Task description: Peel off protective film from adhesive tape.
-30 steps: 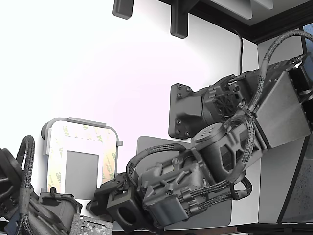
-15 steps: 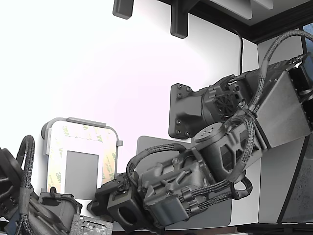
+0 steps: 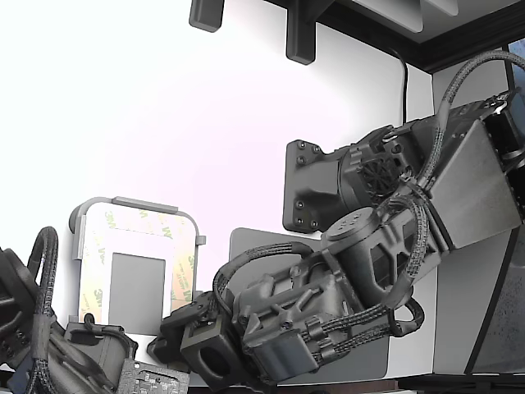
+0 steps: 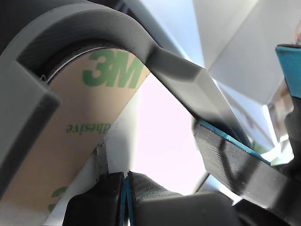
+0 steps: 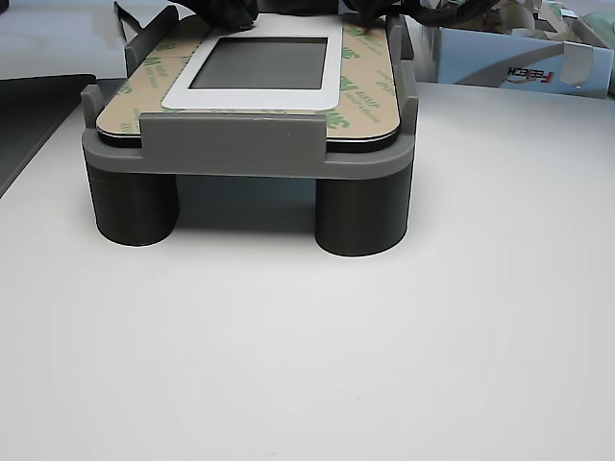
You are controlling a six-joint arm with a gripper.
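Tool [image 3: 176, 328], a dark grey 3D-printed gripper wrapped in braided cable, sits low at the near edge of the grey holder as the exterior view shows it; its tip is hidden behind its own body there, and in the wrist view only the black and teal-edged fingers [image 4: 117, 197] show, pressed close together with a thin teal seam between them; whether anything is pinched in that seam I cannot tell.

Grey moulded plastic holder [image 5: 250, 144], standing on round dark legs [image 5: 360, 216], rests on the white worktop [image 5: 307, 355]; it cradles a flat plate with a small grey rectangular window [image 5: 264, 62] at its middle.

Adhesive tape [image 5: 370, 82], narrow strips framing that window, lies flat on the plate directly ahead of the tool; its surface reads tan-peach in the other view.

Protective film [image 4: 70, 127], pale cream liner with green "3M" print, fills the wrist view just above the fingers, curving under the rounded grey rim [image 4: 94, 28] of the holder; the printed strip comes down to the fingertip seam, contact unclear.

Dark grey rounded mat [image 3: 254, 242] lies beside the holder, partly under the arm; a second arm's cabling [image 3: 41, 279] shows at the exterior view's left lower corner.
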